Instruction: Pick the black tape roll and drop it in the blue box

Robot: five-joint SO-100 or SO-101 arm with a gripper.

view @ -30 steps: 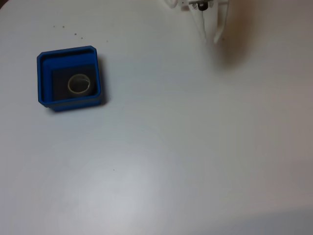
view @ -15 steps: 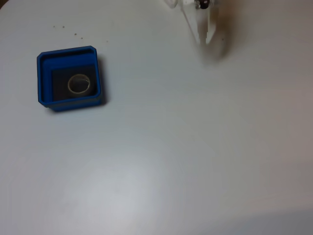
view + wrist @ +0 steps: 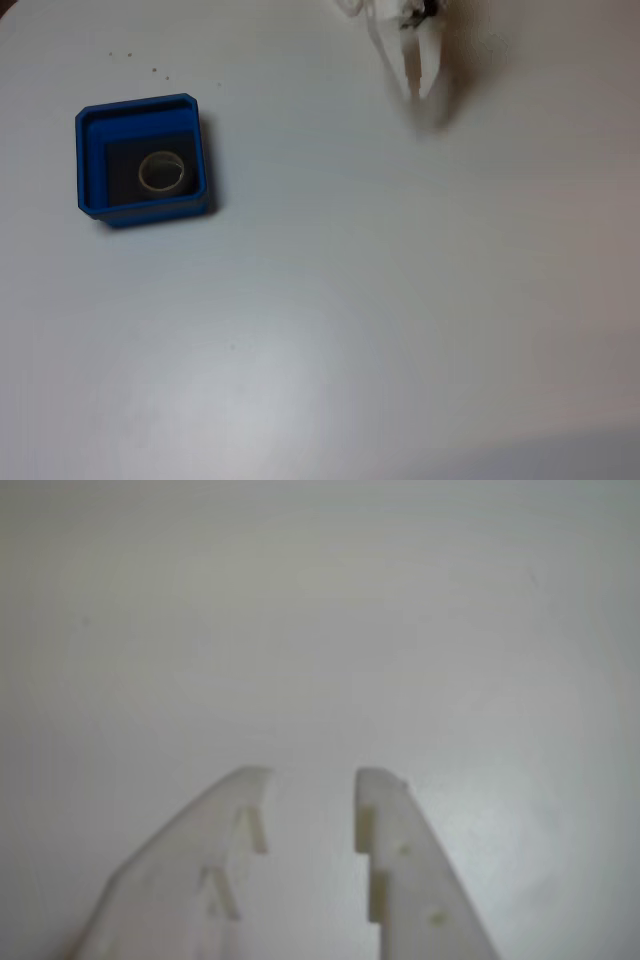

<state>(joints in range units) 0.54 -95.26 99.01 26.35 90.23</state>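
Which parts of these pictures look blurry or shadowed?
Fixed view: the gripper is smeared with motion blur, with a soft shadow beside it; the blue box and black tape roll are fairly sharp. Wrist view: the gripper is soft, and the corners darken.

The blue box is a square, bright-blue plastic tray with a thick stepped rim and a dark, near-black floor. In the fixed view it sits flat on the white bench, well toward the bench's left edge and nearer the far edge than the near one, slightly rotated relative to the picture frame. The black tape roll lies flat inside the box on the dark floor, toward its right side, with its open centre facing up. Its pale beige inner core reads as a light ring; the black outer band blends with the dark floor and is hard to distinguish.
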